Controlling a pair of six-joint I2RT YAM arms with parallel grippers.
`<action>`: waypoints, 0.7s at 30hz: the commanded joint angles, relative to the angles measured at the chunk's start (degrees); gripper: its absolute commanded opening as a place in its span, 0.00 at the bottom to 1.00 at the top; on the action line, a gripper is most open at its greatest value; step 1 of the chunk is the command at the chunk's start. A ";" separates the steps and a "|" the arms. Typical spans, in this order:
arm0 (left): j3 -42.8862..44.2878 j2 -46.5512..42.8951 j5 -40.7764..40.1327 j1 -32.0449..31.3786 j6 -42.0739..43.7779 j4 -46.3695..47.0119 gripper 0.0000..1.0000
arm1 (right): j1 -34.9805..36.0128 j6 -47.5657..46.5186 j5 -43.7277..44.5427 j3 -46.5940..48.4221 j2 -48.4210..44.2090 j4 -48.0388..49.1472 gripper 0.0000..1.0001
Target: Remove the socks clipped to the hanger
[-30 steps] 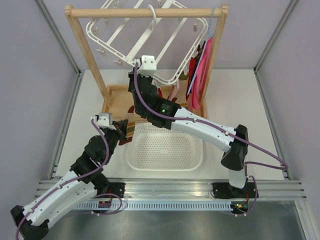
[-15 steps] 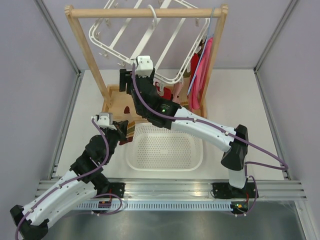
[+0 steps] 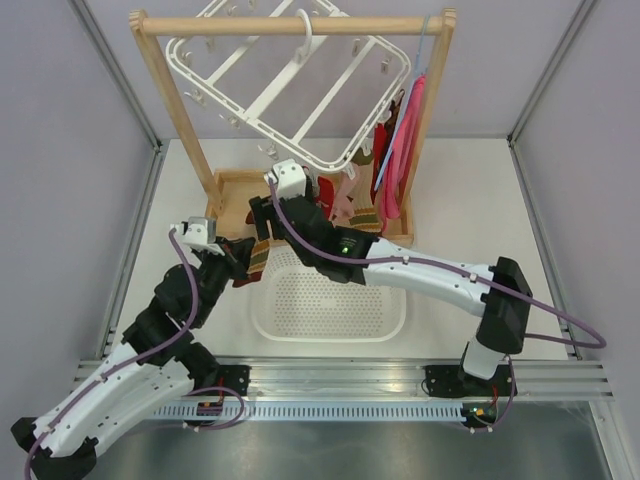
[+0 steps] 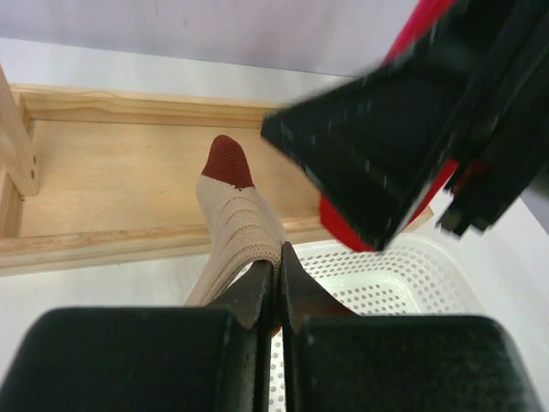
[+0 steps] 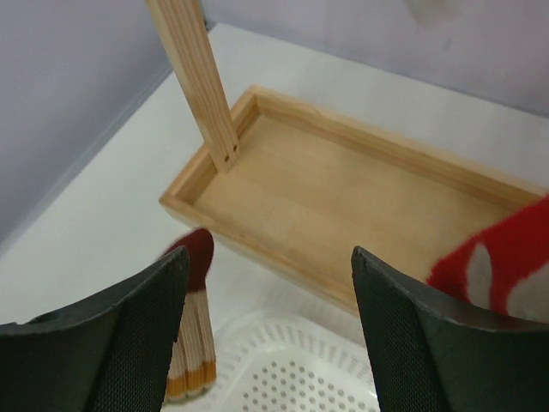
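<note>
Top external view: a large white plastic rectangular hanger [image 3: 280,88], with crossbars and small dangling clips, hangs tilted from the round top bar of a pale wooden rack [image 3: 178,110]. Below its lower right corner a cluster of small knitted socks [image 3: 352,195], red, pale pink and brown-patterned, dangles just beside a larger plain pink-red cloth [image 3: 405,140]. A white perforated plastic basket [image 3: 330,295] sits on the table in front of the rack's shallow wooden base tray [image 3: 235,195].

The left gripper [image 3: 250,262] is at the basket's far left corner. In the left wrist view its black fingers [image 4: 257,287] are pressed together on a cream ribbed sock [image 4: 240,227] with a dark red toe. The sock's long axis runs from the fingertips up and slightly left, with the toe at the far end over the tray's floor.

The right gripper [image 5: 270,266] is just beyond the cream ribbed sock, above the tray's front rail. Its textured black fingers [image 5: 137,335] are spread wide with nothing between them. In its wrist view the sock stands upright beside the left finger, toe up, with orange stripes at its lower end. A red sock with white marks [image 5: 502,262] shows at the right edge.
</note>
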 commanded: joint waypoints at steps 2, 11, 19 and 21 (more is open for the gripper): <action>4.67 1.93 7.23 -0.24 -1.50 -4.50 0.02 | 1.06 2.76 -1.95 -7.86 -9.05 0.30 0.80; 12.93 6.23 18.04 -0.15 1.40 -13.81 0.02 | 1.14 6.19 6.90 -27.46 -29.69 -6.80 0.81; 15.84 16.94 32.72 -0.07 2.19 -15.49 0.02 | -0.96 8.56 14.83 -35.38 -39.29 -12.35 0.82; 15.93 18.80 35.44 -0.07 2.01 -15.32 0.02 | -3.68 9.18 14.84 -36.61 -40.52 -13.67 0.83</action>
